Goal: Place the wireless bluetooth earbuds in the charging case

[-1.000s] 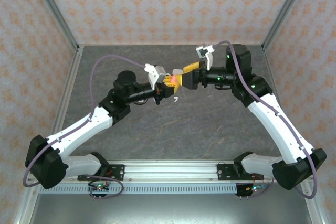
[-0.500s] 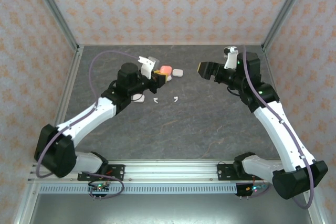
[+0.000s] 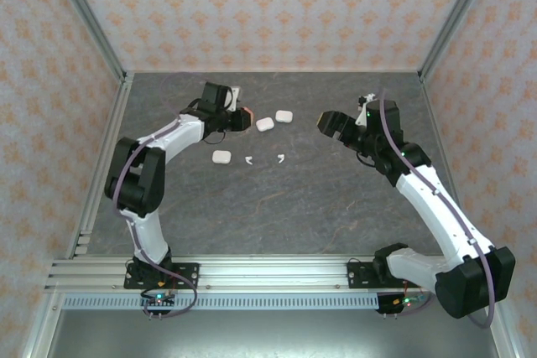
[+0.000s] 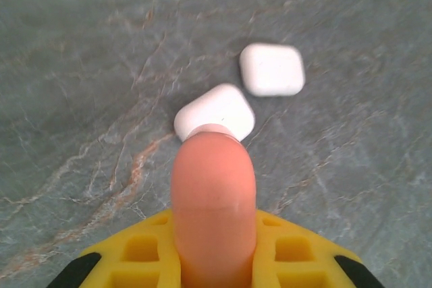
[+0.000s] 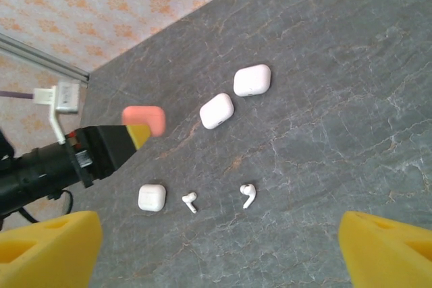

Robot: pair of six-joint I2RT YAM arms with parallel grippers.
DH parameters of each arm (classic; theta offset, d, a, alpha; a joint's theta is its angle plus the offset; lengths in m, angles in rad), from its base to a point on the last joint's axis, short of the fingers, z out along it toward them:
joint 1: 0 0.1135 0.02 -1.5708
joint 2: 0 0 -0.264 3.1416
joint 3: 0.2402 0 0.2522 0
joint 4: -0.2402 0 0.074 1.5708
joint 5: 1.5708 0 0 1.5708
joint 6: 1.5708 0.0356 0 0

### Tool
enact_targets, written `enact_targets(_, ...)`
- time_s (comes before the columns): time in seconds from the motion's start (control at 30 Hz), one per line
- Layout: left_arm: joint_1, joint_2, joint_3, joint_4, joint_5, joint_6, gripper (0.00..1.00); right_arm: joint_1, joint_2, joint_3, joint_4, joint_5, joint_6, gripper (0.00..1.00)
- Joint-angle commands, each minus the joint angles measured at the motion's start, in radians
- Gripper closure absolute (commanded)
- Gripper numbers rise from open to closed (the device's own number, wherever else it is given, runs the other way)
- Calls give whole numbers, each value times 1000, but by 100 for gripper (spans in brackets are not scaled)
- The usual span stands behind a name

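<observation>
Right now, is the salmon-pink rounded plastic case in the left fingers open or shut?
Shut: the salmon-pink rounded plastic case shows one smooth closed shell, no lid raised, clamped between the left yellow fingers.

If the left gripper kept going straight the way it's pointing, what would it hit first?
Likely the nearer white case, just ahead of the salmon case it grips, though depth is unclear.

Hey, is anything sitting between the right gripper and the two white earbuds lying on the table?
Nothing visible does. Bare table lies between the open right gripper and the white earbuds; the white cases lie clear of that path.
</observation>
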Motion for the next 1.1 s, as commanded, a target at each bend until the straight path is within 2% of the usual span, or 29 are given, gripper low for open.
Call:
enact_targets(0.0, 13, 66, 57, -80, 5, -66, 95, -3, 4, -9, 31, 9, 24, 9)
enact_targets(0.17, 18, 118, 58, -56, 24, -105, 89, -3, 17, -9, 27, -7, 4, 9)
enact_targets(0.4, 32, 134, 41, -69, -22, -137, 61, -3, 31, 8, 25, -30, -15, 8)
enact_targets(0.6, 54, 81, 37, -119, -104, -114, 53, 12, 75, 56, -30, -63, -79, 8)
enact_targets(0.83, 111, -106, -5, -122, -101, -90, 47, 144, 258, 181, -136, -6, -241, 8)
enact_targets(1.07, 263, -289, -122, -114, -48, -162, 42, 338, 533, 397, -194, 114, -407, 7)
